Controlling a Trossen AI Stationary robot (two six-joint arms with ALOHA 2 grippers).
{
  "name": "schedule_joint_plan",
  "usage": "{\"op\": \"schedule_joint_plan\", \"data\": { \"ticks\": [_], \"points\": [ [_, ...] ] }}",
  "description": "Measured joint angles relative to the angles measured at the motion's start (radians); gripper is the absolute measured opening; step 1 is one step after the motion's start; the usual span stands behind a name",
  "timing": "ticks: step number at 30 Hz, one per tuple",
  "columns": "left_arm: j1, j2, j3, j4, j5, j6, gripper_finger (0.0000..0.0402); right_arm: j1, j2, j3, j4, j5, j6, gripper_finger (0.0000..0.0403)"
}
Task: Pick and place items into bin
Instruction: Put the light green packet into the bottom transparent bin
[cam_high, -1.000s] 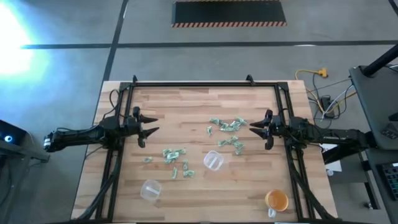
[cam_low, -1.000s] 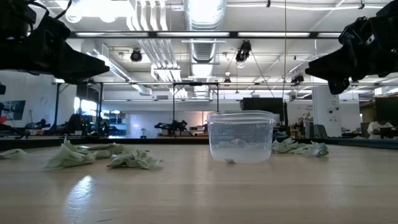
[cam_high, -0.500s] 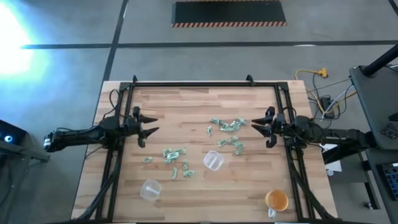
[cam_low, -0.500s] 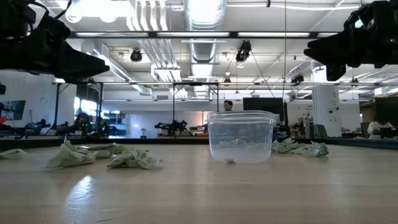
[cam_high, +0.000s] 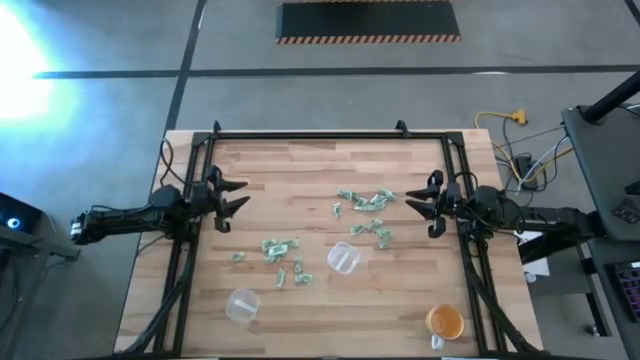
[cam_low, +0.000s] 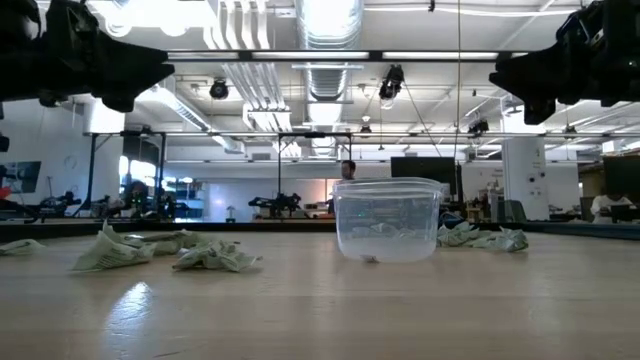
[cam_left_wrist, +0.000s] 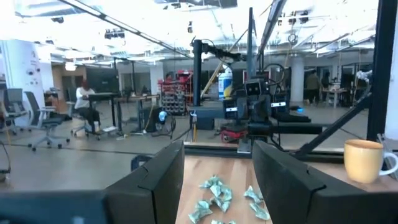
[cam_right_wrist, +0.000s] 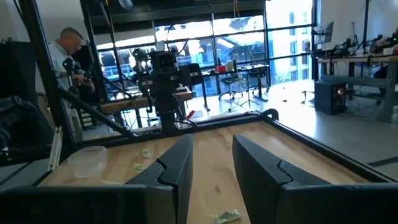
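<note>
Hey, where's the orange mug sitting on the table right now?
In the high view the orange mug stands at the table's near right corner, well apart from the wrapper pieces, below the right arm's gripper.

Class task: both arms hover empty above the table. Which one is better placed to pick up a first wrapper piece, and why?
Probably the right. The right gripper, open, hangs just beside the upper cluster of wrapper pieces, while the left gripper, also open, sits farther from any pieces.

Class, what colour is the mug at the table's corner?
Orange mug, clearest in the high view.
</note>
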Motion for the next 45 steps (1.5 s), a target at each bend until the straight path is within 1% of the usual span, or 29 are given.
{"op": "schedule_joint_plan", "data": {
  "ticks": [2,3,5,7,8,9,11,13,14,17,19,23,25,29,31,33,37,39,41,43,45],
  "points": [
    [0.0,0.0,0.001,0.022,-0.056,0.053,0.0174,0.0,0.008,0.0,-0.003,0.0,-0.008,0.0105],
    [0.0,-0.002,0.003,0.027,-0.085,0.056,0.0174,0.0,0.014,0.0,-0.006,0.0,-0.026,0.0105],
    [0.0,-0.003,0.006,0.022,-0.124,0.006,0.0173,0.0,0.026,0.0,-0.011,0.0,-0.088,0.0105],
    [0.0,-0.003,0.008,0.02,-0.121,-0.042,0.0173,0.0,0.041,0.0,-0.006,0.0,-0.146,0.0105],
    [0.0,0.001,0.009,0.014,-0.103,-0.048,0.0173,0.0,0.048,0.0,0.003,0.0,-0.153,0.0105],
    [0.0,0.006,0.011,-0.006,-0.059,-0.043,0.0173,0.0,0.054,0.0,0.015,-0.001,-0.143,0.0105],
    [0.0,0.021,0.014,-0.064,0.08,-0.028,0.0173,0.0,0.065,0.0,0.051,-0.006,-0.105,0.0105],
    [-0.002,0.048,0.052,-0.149,0.177,-0.028,0.0173,0.0,0.072,0.0,0.079,-0.031,-0.095,0.0105],
    [-0.002,0.064,0.082,-0.203,0.192,-0.028,0.0173,0.0,0.073,0.0,0.089,-0.055,-0.1,0.0105],
    [-0.004,0.118,0.17,-0.407,0.191,-0.006,0.0173,0.0,0.076,0.0,0.116,-0.133,-0.153,0.0105],
    [-0.004,0.166,0.224,-0.512,0.19,0.003,0.0173,0.0,0.075,0.004,0.113,-0.155,-0.182,0.0105],
    [-0.019,0.259,0.267,-0.508,0.176,-0.017,0.0173,0.0,0.076,0.048,0.033,-0.16,-0.188,0.0105],
    [-0.023,0.304,0.277,-0.491,0.141,-0.058,0.0173,0.0,0.075,0.084,-0.047,-0.161,-0.188,0.0105],
    [-0.039,0.419,0.253,-0.356,-0.032,-0.21,0.0173,0.0,0.087,0.16,-0.172,-0.162,-0.204,0.0105],
    [-0.055,0.49,0.253,-0.277,-0.088,-0.261,0.0173,0.0,0.099,0.187,-0.189,-0.162,-0.227,0.0105],
    [-0.069,0.561,0.268,-0.227,-0.101,-0.287,0.0173,0.0,0.113,0.208,-0.191,-0.163,-0.241,0.0105],
    [-0.1,0.682,0.36,-0.222,-0.106,-0.346,0.0173,0.0,0.145,0.24,-0.202,-0.166,-0.245,0.0105],
    [-0.122,0.743,0.417,-0.288,-0.126,-0.392,0.0173,0.0,0.166,0.25,-0.222,-0.166,-0.255,0.0105],
    [-0.149,0.813,0.487,-0.402,-0.131,-0.441,0.0173,0.0,0.182,0.256,-0.234,-0.166,-0.264,0.0105],
    [-0.179,0.877,0.571,-0.568,-0.155,-0.505,0.0173,0.0,0.203,0.263,-0.25,-0.168,-0.274,0.0105],
    [-0.213,0.945,0.667,-0.772,-0.178,-0.572,0.0173,0.0,0.221,0.267,-0.261,-0.169,-0.277,0.0105]
  ]
}}
